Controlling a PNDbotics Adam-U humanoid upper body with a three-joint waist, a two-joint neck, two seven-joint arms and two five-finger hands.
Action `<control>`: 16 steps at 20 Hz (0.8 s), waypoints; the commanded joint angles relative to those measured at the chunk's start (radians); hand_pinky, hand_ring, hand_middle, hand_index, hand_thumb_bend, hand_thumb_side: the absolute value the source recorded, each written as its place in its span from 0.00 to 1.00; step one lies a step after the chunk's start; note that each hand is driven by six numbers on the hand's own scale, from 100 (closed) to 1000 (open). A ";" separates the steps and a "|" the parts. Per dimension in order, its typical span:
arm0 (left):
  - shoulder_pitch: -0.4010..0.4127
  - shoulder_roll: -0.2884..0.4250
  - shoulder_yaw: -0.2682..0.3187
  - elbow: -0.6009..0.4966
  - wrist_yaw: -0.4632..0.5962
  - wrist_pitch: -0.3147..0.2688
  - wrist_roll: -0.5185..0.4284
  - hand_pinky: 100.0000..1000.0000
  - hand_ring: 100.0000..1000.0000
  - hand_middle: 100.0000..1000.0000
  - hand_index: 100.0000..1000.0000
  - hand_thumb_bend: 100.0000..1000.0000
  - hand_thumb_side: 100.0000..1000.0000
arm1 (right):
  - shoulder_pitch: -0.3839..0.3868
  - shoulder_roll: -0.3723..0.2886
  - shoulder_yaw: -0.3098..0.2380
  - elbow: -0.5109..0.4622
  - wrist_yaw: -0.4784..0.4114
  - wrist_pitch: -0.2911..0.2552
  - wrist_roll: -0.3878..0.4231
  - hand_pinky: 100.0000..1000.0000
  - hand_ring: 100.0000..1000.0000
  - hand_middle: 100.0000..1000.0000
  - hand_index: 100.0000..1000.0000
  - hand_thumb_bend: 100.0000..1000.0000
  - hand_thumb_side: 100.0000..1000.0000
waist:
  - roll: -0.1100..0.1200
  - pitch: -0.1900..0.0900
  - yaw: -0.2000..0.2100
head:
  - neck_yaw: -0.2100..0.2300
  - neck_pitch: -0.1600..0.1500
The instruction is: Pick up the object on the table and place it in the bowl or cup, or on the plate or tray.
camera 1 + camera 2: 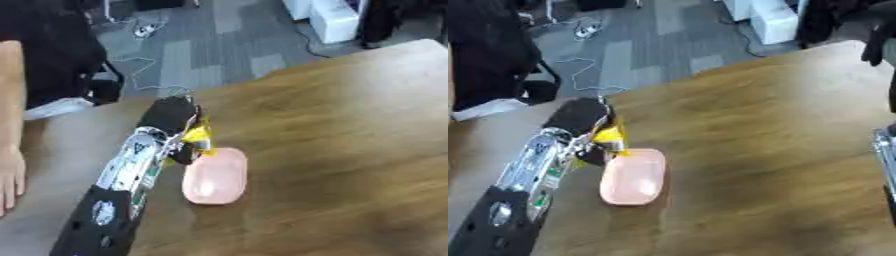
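A pink oval tray (216, 176) lies on the brown wooden table (350, 125). My left arm reaches in from the lower left. Its black hand (170, 118) is curled round a small yellow object (199, 135), which hangs just over the tray's far left rim. I cannot tell whether the object touches the tray. In the right eye view, part of my right arm (885, 150) shows at the right edge, and a dark shape above it may be the right hand (878, 44).
The table's far edge (289, 70) runs diagonally from upper right to left, with grey carpet and cables beyond it. White boxes (332, 17) stand on the floor at the back.
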State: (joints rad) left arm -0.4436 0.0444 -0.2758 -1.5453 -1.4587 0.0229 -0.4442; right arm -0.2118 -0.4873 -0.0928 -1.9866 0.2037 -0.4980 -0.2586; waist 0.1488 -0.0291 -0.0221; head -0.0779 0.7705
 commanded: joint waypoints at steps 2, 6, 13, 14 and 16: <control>0.013 -0.024 -0.012 -0.014 0.020 -0.007 0.036 0.00 0.00 0.00 0.11 0.16 0.00 | -0.017 -0.023 -0.002 -0.013 -0.003 0.003 0.005 0.00 0.16 0.22 0.59 0.00 1.00 | -0.005 -0.005 0.001 | 0.001 -0.001; 0.035 -0.037 -0.025 -0.009 0.042 -0.009 0.092 0.00 0.05 0.07 0.16 0.17 0.00 | -0.017 -0.024 -0.003 -0.013 -0.004 0.005 0.007 0.00 0.16 0.22 0.59 0.00 1.00 | -0.005 -0.005 0.002 | -0.002 -0.001; 0.047 -0.044 -0.026 -0.008 0.014 -0.016 0.131 0.00 0.19 0.21 0.32 0.11 0.21 | -0.016 -0.025 -0.003 -0.013 -0.003 0.005 0.009 0.00 0.15 0.22 0.59 0.00 1.00 | -0.005 -0.004 0.003 | -0.005 -0.001; 0.048 -0.045 -0.026 -0.008 0.011 -0.021 0.133 0.00 0.25 0.26 0.38 0.09 0.38 | -0.016 -0.025 -0.003 -0.013 -0.003 0.005 0.009 0.00 0.15 0.22 0.59 0.00 1.00 | -0.005 -0.004 0.003 | -0.005 -0.001; 0.049 -0.045 -0.026 -0.007 0.005 -0.033 0.134 0.03 0.32 0.32 0.45 0.12 0.52 | -0.017 -0.025 -0.003 -0.013 -0.003 0.004 0.010 0.00 0.15 0.22 0.59 0.00 1.00 | -0.005 -0.004 0.003 | -0.005 -0.001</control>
State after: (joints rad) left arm -0.3865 0.0056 -0.3029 -1.5368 -1.4460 -0.0044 -0.3156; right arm -0.2121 -0.4873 -0.0929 -1.9866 0.2028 -0.4933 -0.2529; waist 0.1513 -0.0283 -0.0214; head -0.0791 0.7720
